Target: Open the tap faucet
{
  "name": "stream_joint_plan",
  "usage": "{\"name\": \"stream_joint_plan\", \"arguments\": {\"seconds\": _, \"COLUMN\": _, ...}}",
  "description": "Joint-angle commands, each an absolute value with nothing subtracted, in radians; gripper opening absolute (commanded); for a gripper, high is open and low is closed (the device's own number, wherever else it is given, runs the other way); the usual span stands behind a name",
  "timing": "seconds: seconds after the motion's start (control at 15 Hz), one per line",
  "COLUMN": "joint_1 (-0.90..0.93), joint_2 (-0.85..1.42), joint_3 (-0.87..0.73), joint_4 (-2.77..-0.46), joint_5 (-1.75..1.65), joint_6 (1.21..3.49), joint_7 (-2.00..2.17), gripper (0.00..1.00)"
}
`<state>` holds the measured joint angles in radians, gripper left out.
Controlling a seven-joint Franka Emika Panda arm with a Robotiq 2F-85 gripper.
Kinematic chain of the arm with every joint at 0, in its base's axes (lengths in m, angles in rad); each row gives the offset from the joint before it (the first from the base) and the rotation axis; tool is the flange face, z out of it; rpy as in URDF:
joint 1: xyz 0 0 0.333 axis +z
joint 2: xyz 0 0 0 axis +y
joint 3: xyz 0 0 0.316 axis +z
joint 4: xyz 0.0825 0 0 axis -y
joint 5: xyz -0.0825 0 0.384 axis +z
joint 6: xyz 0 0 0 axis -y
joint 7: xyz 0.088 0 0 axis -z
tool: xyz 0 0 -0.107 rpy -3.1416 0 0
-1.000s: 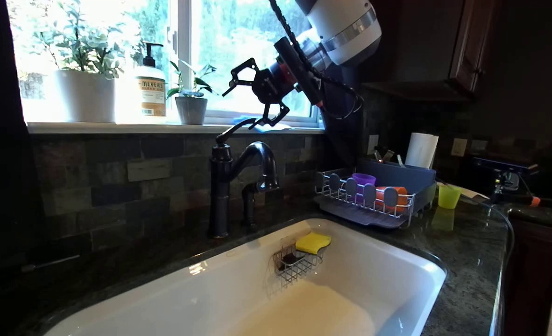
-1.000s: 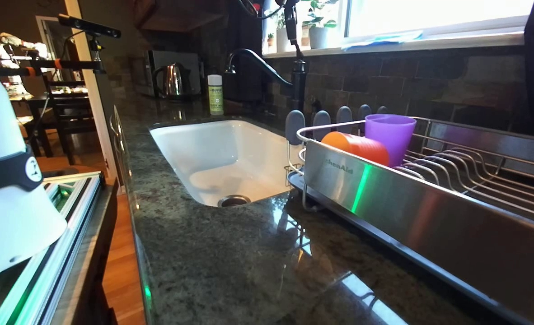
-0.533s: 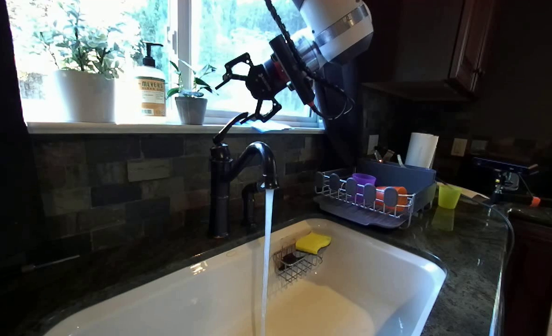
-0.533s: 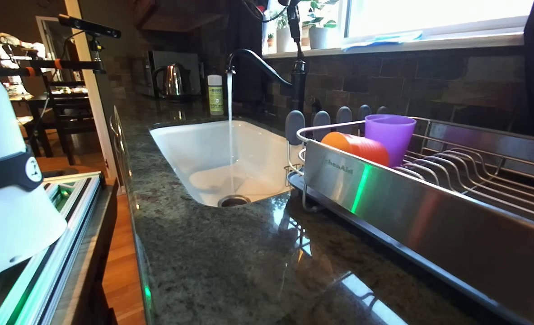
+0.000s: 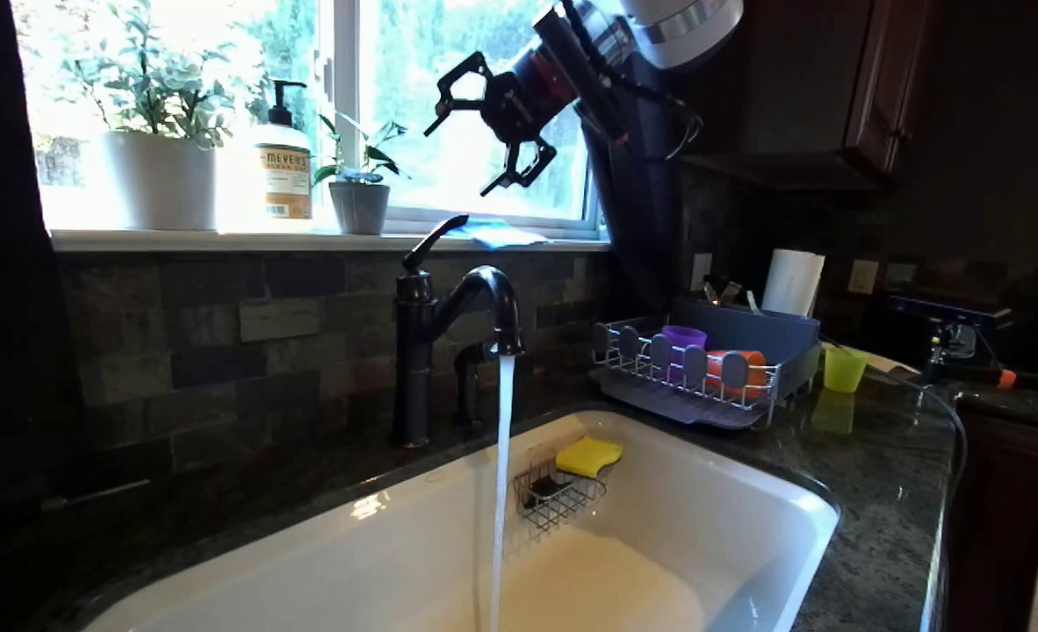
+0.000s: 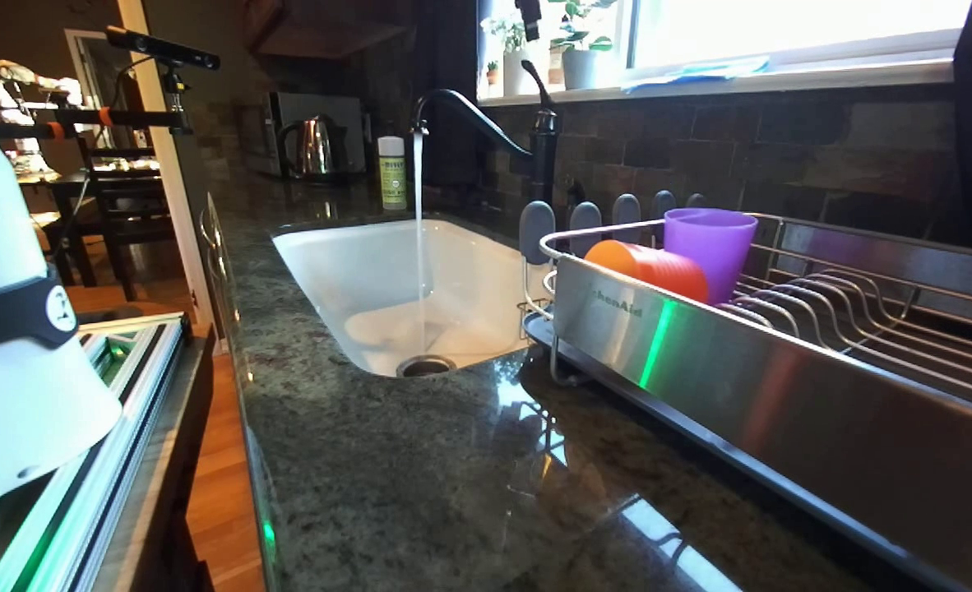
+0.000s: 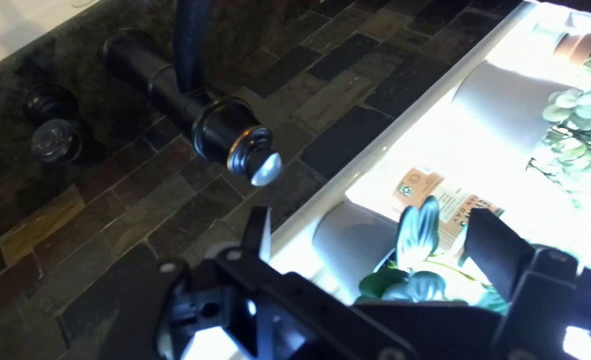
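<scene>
1. My pincer [image 5: 458, 162]: its fingers [image 7: 495, 250] are standing wide apart.
2. Tap faucet [image 5: 414, 369], dark: it is standing upright at six o'clock below my pincer in an exterior view, clear of it, its lever handle [image 5: 436, 243] pointing toward two o'clock. In my wrist view it is showing at ten o'clock, lever nearly end-on, spout [image 7: 191, 45] running off the top edge.
3. Water [image 5: 501, 474]: pouring from the spout in both exterior views.
4. White sink [image 5: 721, 500]: its lower part is running out of an exterior view.
5. Grey pot [image 7: 348, 240]: sitting at five o'clock in my wrist view, its leaves [image 7: 410, 232] partly covering a soap bottle [image 7: 418, 186] that is washing out in glare at three o'clock.
6. Blue item [image 5: 506, 233]: lying on the sill [image 5: 247, 242], too indistinct to identify.
</scene>
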<state>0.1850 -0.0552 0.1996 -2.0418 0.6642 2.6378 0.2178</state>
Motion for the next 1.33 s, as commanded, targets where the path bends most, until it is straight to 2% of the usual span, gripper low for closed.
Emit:
{"name": "stream_joint_plan", "arguments": {"seconds": 0.0, "joint_1": 0.161, "joint_2": -0.161, "joint_3": 0.178, "joint_4": -2.066, "joint_5": 0.494, "joint_6": 2.47, "joint_7": 0.288, "gripper": 1.0}}
{"name": "stream_joint_plan", "arguments": {"seconds": 0.27, "joint_1": 0.15, "joint_2": -0.196, "joint_3": 0.156, "joint_4": -2.042, "joint_5": 0.361, "joint_6": 2.247, "joint_7": 0.217, "gripper": 1.0}}
{"name": "stream_joint_plan", "arguments": {"seconds": 0.47, "joint_1": 0.152, "joint_2": -0.178, "joint_3": 0.15, "joint_4": -2.032, "joint_5": 0.345, "joint_6": 2.173, "joint_7": 0.169, "gripper": 1.0}}
{"name": "stream_joint_plan", "arguments": {"seconds": 0.8, "joint_1": 0.128, "joint_2": -0.114, "joint_3": 0.17, "joint_4": -2.035, "joint_5": 0.198, "joint_6": 2.347, "joint_7": 0.277, "gripper": 1.0}}
{"name": "stream_joint_plan", "arguments": {"seconds": 1.27, "joint_1": 0.134, "joint_2": -0.087, "joint_3": 0.155, "joint_4": -2.032, "joint_5": 0.18, "joint_6": 2.369, "joint_7": 0.293, "gripper": 1.0}}
